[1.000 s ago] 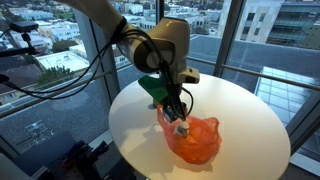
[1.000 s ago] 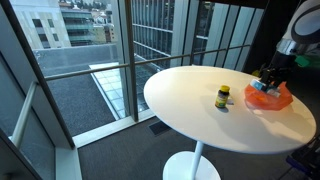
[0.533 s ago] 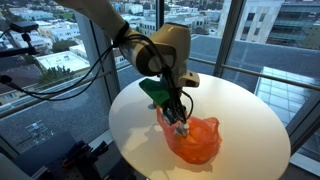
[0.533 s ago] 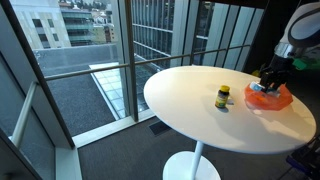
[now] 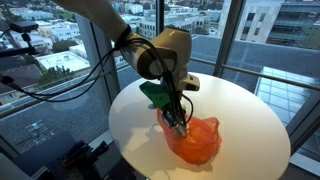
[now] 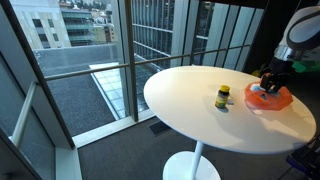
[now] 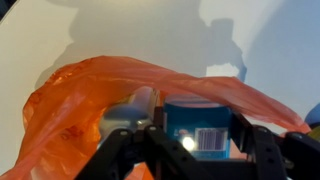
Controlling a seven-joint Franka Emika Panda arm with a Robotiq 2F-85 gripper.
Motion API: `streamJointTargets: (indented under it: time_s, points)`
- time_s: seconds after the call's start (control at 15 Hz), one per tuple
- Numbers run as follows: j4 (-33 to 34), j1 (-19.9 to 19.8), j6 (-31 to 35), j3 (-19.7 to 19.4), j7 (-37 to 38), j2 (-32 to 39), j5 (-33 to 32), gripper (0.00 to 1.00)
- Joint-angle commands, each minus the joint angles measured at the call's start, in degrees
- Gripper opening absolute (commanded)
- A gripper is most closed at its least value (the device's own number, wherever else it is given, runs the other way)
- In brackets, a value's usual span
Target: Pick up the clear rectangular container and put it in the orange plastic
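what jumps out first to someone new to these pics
The bright orange plastic bag on the round white table stands out first, with the gripper down in its mouth. The wrist view shows the clear container held between the fingers. A small bottle stands apart on the table.

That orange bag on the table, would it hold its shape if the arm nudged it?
Probably not: the bag looks thin and crumpled, so it would likely flop. It seems light, so it may slide on the smooth table.
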Motion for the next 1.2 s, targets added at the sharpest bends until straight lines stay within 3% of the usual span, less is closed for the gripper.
streamJointTargets:
  time_s: [0.0,0.13,0.47,1.13]
  points:
    - [0.74,-0.22,-0.16,-0.06,1.33,0.23,-0.80,0.39]
    - [0.65,-0.20,-0.26,-0.04,1.31,0.07,-0.79,0.39]
    - [0.53,-0.20,-0.61,0.00,1.13,-0.35,-0.70,0.97]
    - [0.09,0.22,-1.03,0.91,0.21,-1.62,0.42,1.00]
